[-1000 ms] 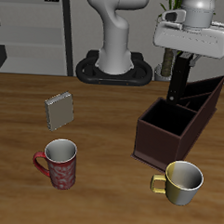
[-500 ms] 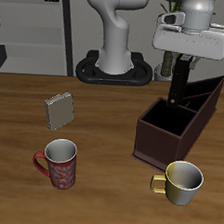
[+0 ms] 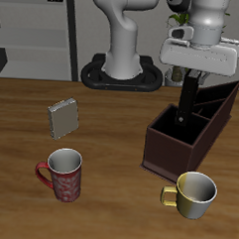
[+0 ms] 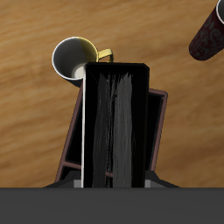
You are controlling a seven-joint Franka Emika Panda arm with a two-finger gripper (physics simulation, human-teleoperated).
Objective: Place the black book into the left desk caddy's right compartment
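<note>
The black book [image 3: 190,96] hangs upright from my gripper [image 3: 196,74], which is shut on its top edge. Its lower end dips into the dark brown desk caddy [image 3: 180,145], in the front part of it; I cannot tell which compartment. In the wrist view the black book [image 4: 116,127] fills the middle, edge on, with the caddy's walls [image 4: 158,131] showing on both sides of it. The gripper's fingers show on both sides of the book there.
A yellow and white mug [image 3: 194,193] stands just in front of the caddy, also in the wrist view [image 4: 74,58]. A red patterned mug [image 3: 61,174] stands nearer the front edge, and a small grey book [image 3: 63,116] stands behind it.
My gripper has moved down and slightly forward with the black book, so the book's lower end has sunk deeper into the caddy.
</note>
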